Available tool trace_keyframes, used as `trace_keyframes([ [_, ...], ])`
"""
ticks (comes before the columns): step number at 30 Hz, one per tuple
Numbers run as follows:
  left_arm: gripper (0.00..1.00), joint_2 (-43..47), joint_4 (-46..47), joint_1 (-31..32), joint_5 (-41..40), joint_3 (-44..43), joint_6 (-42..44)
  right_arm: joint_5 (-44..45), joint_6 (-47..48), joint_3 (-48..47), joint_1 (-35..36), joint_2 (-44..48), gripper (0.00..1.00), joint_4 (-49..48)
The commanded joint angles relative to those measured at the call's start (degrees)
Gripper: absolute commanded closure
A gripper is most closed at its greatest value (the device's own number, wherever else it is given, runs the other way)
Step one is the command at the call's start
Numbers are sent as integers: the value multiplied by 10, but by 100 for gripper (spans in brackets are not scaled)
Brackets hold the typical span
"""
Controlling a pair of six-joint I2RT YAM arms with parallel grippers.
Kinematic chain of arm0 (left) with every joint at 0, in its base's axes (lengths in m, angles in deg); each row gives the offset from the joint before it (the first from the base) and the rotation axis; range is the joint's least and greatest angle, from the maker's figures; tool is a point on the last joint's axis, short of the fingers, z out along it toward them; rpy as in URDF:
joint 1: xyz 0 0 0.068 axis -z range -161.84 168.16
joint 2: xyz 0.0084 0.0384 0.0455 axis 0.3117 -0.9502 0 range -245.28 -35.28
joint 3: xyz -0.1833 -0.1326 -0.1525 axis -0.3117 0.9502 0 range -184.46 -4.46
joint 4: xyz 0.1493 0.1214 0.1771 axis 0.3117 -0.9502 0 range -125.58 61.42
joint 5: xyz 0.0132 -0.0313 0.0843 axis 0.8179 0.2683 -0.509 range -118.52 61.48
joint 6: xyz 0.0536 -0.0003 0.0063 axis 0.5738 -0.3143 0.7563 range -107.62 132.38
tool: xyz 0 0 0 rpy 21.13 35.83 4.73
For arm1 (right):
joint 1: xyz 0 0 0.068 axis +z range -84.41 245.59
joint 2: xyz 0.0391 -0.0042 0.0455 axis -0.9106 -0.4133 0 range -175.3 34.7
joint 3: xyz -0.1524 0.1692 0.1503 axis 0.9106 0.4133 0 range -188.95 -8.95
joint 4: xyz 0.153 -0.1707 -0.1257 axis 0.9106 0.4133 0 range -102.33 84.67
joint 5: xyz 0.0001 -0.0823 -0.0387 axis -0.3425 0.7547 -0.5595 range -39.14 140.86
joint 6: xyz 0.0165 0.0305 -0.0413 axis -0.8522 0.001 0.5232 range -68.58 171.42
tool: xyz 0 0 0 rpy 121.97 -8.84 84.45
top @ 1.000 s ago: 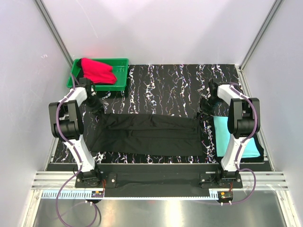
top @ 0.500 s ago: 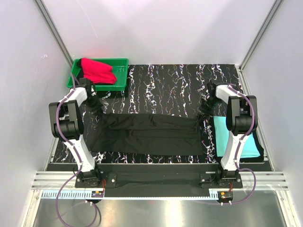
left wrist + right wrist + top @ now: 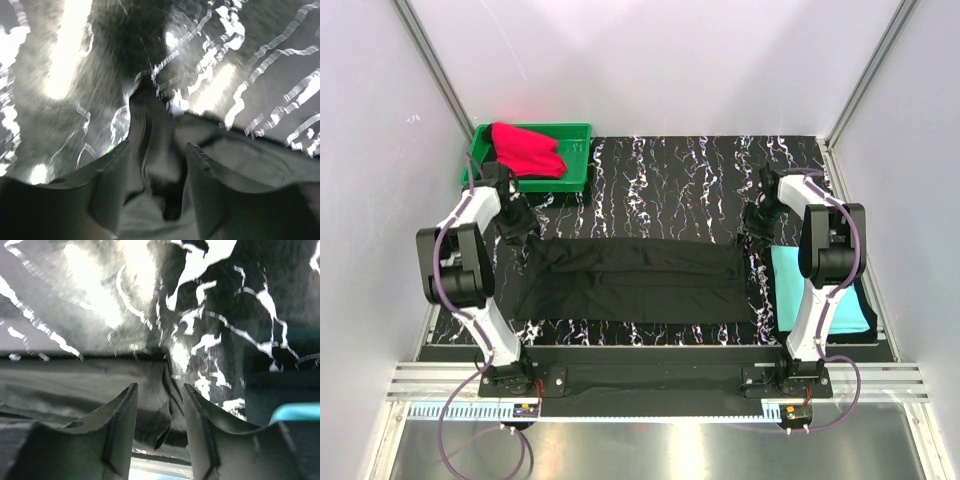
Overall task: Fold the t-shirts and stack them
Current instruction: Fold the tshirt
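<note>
Now the black shirt (image 3: 635, 280) lies flat on the table (image 3: 670, 170), its long side running 9 to 3 o'clock; the left claw (image 3: 517, 227) is open above its 10 o'clock corner, the right claw (image 3: 756, 224) is open at its 2 o'clock corner; the turquoise shirt (image 3: 820, 290) waits at 4 o'clock; the red shirt (image 3: 525, 150) sits in the green tray (image 3: 575, 150) at 11.

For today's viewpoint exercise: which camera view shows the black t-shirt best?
The top external view: the whole black t-shirt shows, spread flat. The left wrist view shows only a bunched corner up close; the right wrist view shows only one edge.
</note>
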Motion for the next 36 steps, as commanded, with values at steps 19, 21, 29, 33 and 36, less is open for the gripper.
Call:
trace_keyframes([
  [19, 42, 89, -16, 100, 39, 42, 37, -214, 22, -21, 132, 5, 50, 2],
  [21, 42, 88, -19, 100, 40, 53, 37, -215, 20, -5, 137, 2, 52, -1],
  [29, 47, 102, -20, 96, 25, 106, 10, -215, 12, 59, 140, 20, 55, -19],
  [33, 51, 100, -24, 64, 50, 136, -9, -201, 13, 92, 140, 25, 54, -26],
  [36, 58, 101, -30, 30, 66, 158, -23, -200, 15, 118, 140, 29, 55, -27],
])
